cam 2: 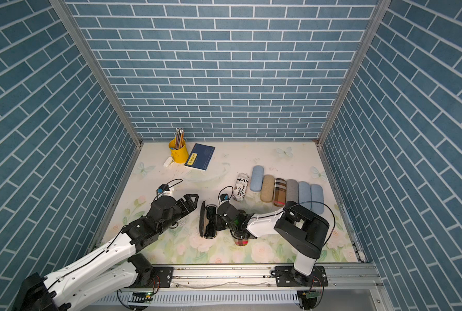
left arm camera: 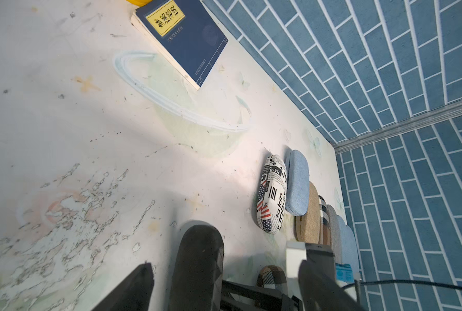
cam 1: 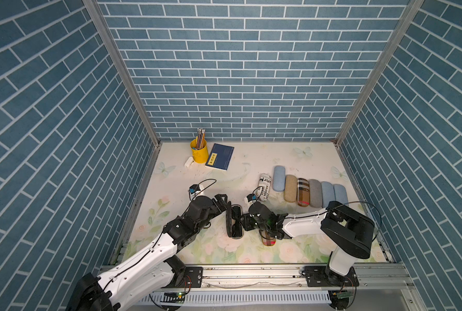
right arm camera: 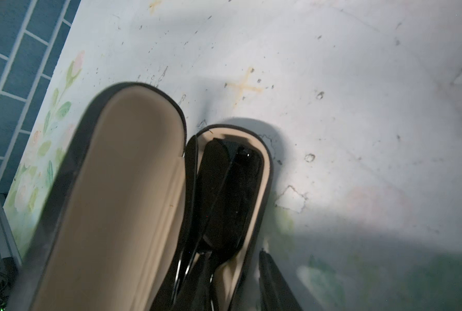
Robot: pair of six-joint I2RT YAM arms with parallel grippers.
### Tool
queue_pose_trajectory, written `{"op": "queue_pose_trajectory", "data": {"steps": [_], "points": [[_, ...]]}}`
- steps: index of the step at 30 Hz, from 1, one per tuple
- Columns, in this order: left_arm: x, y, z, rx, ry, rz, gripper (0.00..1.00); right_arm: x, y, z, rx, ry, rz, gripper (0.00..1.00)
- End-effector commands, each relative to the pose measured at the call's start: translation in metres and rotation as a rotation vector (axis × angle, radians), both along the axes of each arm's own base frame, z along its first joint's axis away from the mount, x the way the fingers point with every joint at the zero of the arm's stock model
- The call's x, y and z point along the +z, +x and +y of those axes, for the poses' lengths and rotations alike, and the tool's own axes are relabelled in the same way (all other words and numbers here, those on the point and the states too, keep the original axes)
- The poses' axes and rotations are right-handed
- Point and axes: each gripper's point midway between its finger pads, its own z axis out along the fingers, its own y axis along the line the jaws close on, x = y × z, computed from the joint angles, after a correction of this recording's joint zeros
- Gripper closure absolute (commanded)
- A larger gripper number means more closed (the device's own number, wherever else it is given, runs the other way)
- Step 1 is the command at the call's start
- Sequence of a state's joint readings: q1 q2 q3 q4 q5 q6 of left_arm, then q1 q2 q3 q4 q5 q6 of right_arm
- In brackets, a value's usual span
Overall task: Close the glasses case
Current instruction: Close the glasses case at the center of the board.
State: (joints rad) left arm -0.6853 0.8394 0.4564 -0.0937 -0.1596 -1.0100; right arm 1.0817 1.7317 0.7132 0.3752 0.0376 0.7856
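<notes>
Glasses case [cam 1: 228, 219]: 1, open | other cases [cam 1: 290, 192]: 8 | left jaws spread | right jaws: part open

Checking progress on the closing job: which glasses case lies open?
The black hard case with beige lining, dark glasses inside; the fabric-covered cases look shut.

The newsprint-patterned case [left arm camera: 271, 194], on the table near and beyond the right jaws, shows bold black "JUS" at its far end, with "SUB" and "takin" among its smaller print. The blue book [left arm camera: 182, 40], well beyond the left jaws, bears a yellow label [left arm camera: 165, 16] whose stylised characters cannot be made out.
</notes>
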Motion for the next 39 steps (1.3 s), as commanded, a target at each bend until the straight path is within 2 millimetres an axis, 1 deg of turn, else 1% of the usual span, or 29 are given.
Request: {"op": "queue_pose_trajectory", "data": {"steps": [1, 3, 5, 6, 8, 9, 12, 15, 17, 18, 21, 25, 27, 29, 32, 34, 36, 39], "points": [[-0.013, -0.004, 0.004, -0.019, 0.033, -0.001, 0.24, -0.007, 0.001, -0.008, -0.037, -0.022, 0.008, 0.72], [-0.016, -0.005, -0.004, -0.058, 0.014, -0.008, 0.33, -0.006, 0.001, -0.010, -0.040, -0.020, 0.006, 0.72], [-0.023, -0.006, -0.012, -0.093, 0.014, 0.005, 0.44, -0.007, 0.001, -0.010, -0.040, -0.022, 0.007, 0.76], [-0.027, -0.007, -0.014, -0.104, 0.023, 0.015, 0.48, -0.008, 0.001, -0.010, -0.040, -0.023, 0.008, 0.77], [-0.035, -0.009, -0.016, -0.116, 0.042, 0.037, 0.51, -0.010, 0.000, -0.009, -0.036, -0.027, 0.012, 0.80], [-0.036, -0.010, -0.018, -0.123, 0.042, 0.036, 0.52, -0.011, 0.000, -0.009, -0.036, -0.028, 0.014, 0.82], [-0.039, -0.013, -0.023, -0.147, 0.042, 0.038, 0.61, -0.013, 0.000, -0.010, -0.036, -0.027, 0.018, 0.83], [-0.045, -0.019, -0.031, -0.186, 0.050, 0.052, 0.65, -0.014, -0.001, -0.010, -0.036, -0.027, 0.020, 0.85], [-0.050, -0.022, -0.037, -0.209, 0.056, 0.060, 0.71, -0.012, -0.001, -0.009, -0.035, -0.024, 0.017, 0.85], [-0.053, -0.024, -0.038, -0.214, 0.066, 0.067, 0.76, -0.013, -0.001, -0.009, -0.037, -0.025, 0.018, 0.85], [-0.059, -0.025, -0.041, -0.222, 0.074, 0.076, 0.85, -0.013, -0.001, -0.009, -0.038, -0.024, 0.019, 0.85], [-0.069, -0.025, -0.048, -0.238, 0.096, 0.093, 0.93, -0.015, -0.003, -0.009, -0.036, -0.024, 0.022, 0.87], [-0.074, -0.026, -0.054, -0.257, 0.111, 0.103, 0.95, -0.015, -0.003, -0.010, -0.039, -0.023, 0.024, 0.87], [-0.080, -0.028, -0.061, -0.277, 0.130, 0.114, 0.95, -0.015, -0.003, -0.010, -0.037, -0.021, 0.022, 0.88], [-0.096, -0.031, -0.070, -0.303, 0.183, 0.153, 0.95, -0.013, -0.005, -0.011, -0.030, -0.015, 0.023, 0.89], [-0.109, -0.033, -0.072, -0.304, 0.222, 0.179, 0.95, -0.010, -0.003, -0.015, -0.024, -0.023, 0.025, 0.87], [-0.121, -0.034, -0.072, -0.300, 0.245, 0.202, 0.95, 0.002, 0.000, -0.020, -0.010, -0.021, 0.015, 0.80], [-0.130, -0.033, -0.075, -0.303, 0.255, 0.207, 0.95, 0.026, 0.012, -0.042, -0.043, -0.067, -0.043, 0.74]]}}
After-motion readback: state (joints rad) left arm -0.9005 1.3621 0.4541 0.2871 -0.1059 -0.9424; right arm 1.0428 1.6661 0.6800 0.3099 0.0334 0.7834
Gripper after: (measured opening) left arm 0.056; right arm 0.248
